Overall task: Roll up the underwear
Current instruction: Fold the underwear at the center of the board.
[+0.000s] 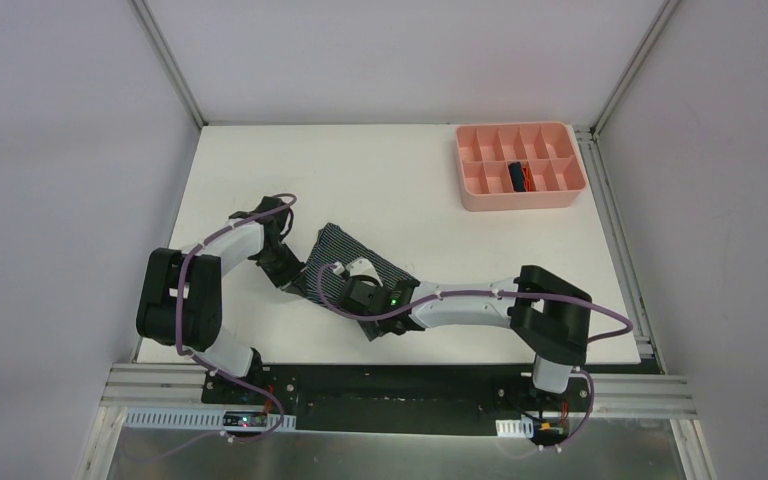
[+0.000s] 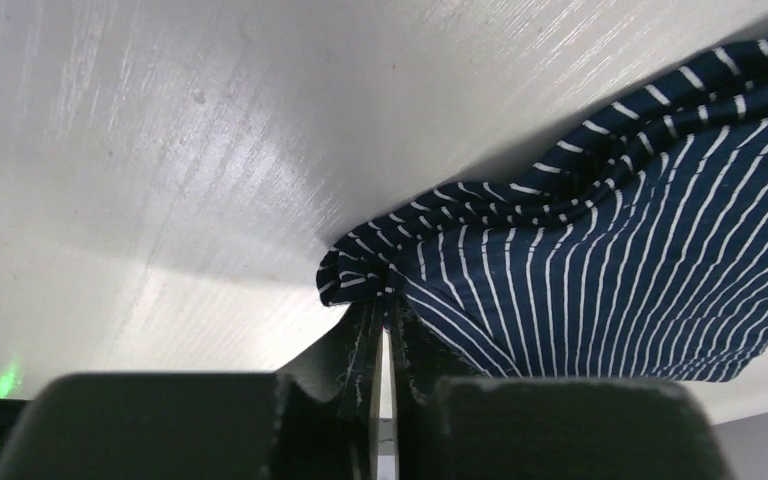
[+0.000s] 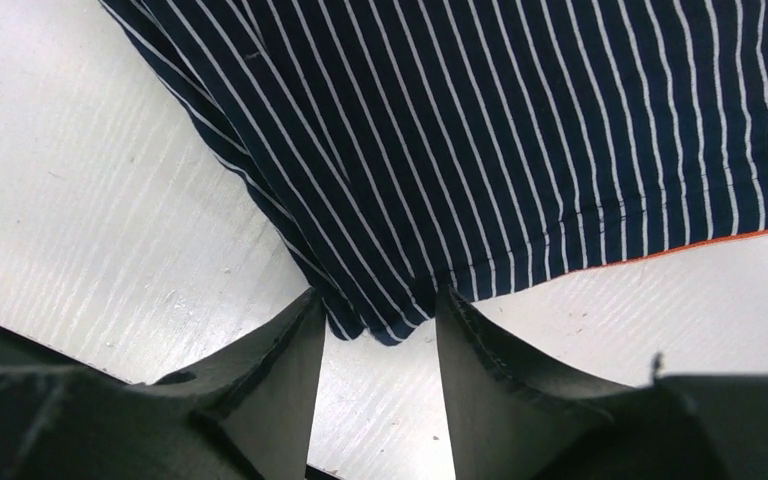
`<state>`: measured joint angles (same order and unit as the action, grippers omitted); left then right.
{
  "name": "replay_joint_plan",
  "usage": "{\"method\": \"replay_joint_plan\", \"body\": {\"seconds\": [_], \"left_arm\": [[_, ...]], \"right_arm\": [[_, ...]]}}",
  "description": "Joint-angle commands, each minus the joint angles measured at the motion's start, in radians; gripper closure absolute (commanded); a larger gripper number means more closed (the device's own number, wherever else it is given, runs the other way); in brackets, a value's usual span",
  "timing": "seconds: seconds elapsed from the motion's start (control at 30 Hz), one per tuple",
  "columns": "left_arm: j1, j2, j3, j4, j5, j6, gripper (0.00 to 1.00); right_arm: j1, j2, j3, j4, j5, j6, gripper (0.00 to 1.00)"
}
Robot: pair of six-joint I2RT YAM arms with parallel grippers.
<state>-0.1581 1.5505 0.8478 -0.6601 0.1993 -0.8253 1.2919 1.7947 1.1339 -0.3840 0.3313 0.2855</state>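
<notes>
The dark blue striped underwear [image 1: 348, 247] lies spread on the white table near the front left. My left gripper [image 1: 297, 272] is shut on a bunched corner of it at its left side; the left wrist view shows the gripper [image 2: 388, 305] pinching the cloth [image 2: 610, 260]. My right gripper [image 1: 343, 286] is over its near edge. In the right wrist view it [image 3: 375, 312] is open, its fingertips on either side of a corner of the striped cloth [image 3: 480, 130]. The navy underwear [image 1: 517, 176] with orange trim sits rolled in a compartment of the pink tray.
The pink compartment tray [image 1: 520, 201] stands at the back right of the table. Metal frame rails run along the table's sides and near edge. A thin orange hem [image 3: 720, 240] shows under the striped cloth's right edge.
</notes>
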Motion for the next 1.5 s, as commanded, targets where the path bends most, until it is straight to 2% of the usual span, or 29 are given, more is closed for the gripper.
{"method": "replay_joint_plan", "body": {"seconds": [0.0, 0.17, 0.27, 0.33, 0.5, 0.9, 1.1, 1.43, 1.47], "left_arm": [[-0.008, 0.003, 0.001, -0.007, -0.027, 0.008, 1.0], [-0.008, -0.015, -0.01, -0.007, -0.021, 0.008, 1.0], [-0.008, -0.019, -0.009, -0.007, -0.02, 0.011, 1.0], [-0.008, -0.022, -0.006, -0.007, -0.019, 0.012, 1.0], [-0.008, -0.03, 0.0, -0.008, -0.016, 0.015, 1.0], [-0.007, -0.137, 0.034, -0.056, -0.005, -0.002, 1.0], [-0.008, -0.179, 0.064, -0.071, 0.019, -0.017, 1.0], [-0.008, -0.082, 0.224, -0.096, 0.05, 0.0, 1.0], [-0.008, -0.073, 0.235, -0.097, 0.051, 0.001, 1.0]], "right_arm": [[0.002, -0.018, -0.003, -0.003, 0.039, 0.019, 0.51], [0.004, -0.02, -0.006, -0.001, 0.044, 0.026, 0.51], [0.006, -0.014, -0.003, 0.002, 0.044, 0.026, 0.57], [0.008, -0.011, -0.004, 0.003, 0.045, 0.026, 0.66], [0.01, -0.021, -0.012, 0.001, 0.042, 0.009, 1.0], [0.012, -0.145, -0.066, -0.042, -0.064, -0.187, 1.0], [0.009, -0.176, -0.049, -0.097, -0.086, -0.235, 1.0], [-0.061, -0.183, 0.038, -0.209, -0.264, -0.278, 1.0], [-0.065, -0.185, 0.037, -0.205, -0.263, -0.278, 0.96]]}}
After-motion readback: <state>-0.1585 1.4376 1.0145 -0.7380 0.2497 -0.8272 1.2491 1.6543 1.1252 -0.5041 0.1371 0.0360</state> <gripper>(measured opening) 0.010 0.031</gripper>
